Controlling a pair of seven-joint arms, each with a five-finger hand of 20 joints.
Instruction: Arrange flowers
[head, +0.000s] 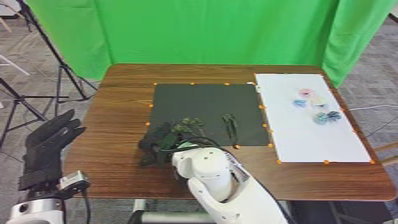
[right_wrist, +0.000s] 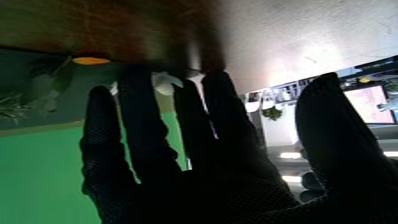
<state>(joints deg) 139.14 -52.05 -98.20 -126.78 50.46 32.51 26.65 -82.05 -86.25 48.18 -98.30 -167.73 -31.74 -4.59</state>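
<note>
My right hand is at the lower left corner of the black mat, beside leafy green stems. Its fingers are straight and apart. More thin stems lie to their right on the mat. In the right wrist view the same hand has its fingers and thumb spread, holding nothing visible; green leaves are past the fingers, and a small white thing is partly hidden behind them. Pink, blue and teal flowers lie on the white sheet. My left hand is nearly shut, off the table's left edge.
The brown table has small orange tape pieces marking the mat and the sheet. A green curtain hangs behind it. A black stand is at the far left, beyond the table's edge.
</note>
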